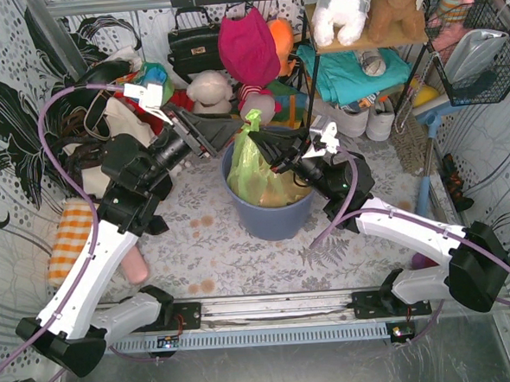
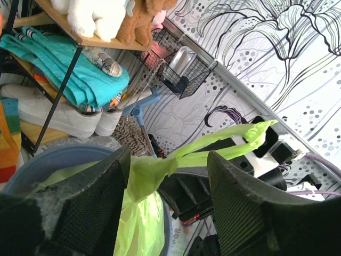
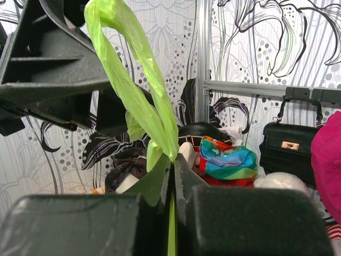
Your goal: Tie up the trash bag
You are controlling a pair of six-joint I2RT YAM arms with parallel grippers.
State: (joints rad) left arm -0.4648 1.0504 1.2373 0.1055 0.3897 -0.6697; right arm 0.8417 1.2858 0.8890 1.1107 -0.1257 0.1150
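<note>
While thin translucent light-green plastic trash bag (image 1: pixel 258 169) sits in round blue-grey plastic bin (image 1: pixel 270 218) on desk (image 1: pixel 224 255), right fingers (image 3: pixel 186 178) pinch its twisted top; left fingers (image 2: pixel 250 202) wide, straddling same strip. Black handbag (image 1: pixel 196 43) behind bin.

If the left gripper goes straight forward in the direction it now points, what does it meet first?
Most likely the stretched neck of the thin light-green plastic trash bag, which lies between its open fingers; just behind seems the right gripper, but depth is unclear.
</note>
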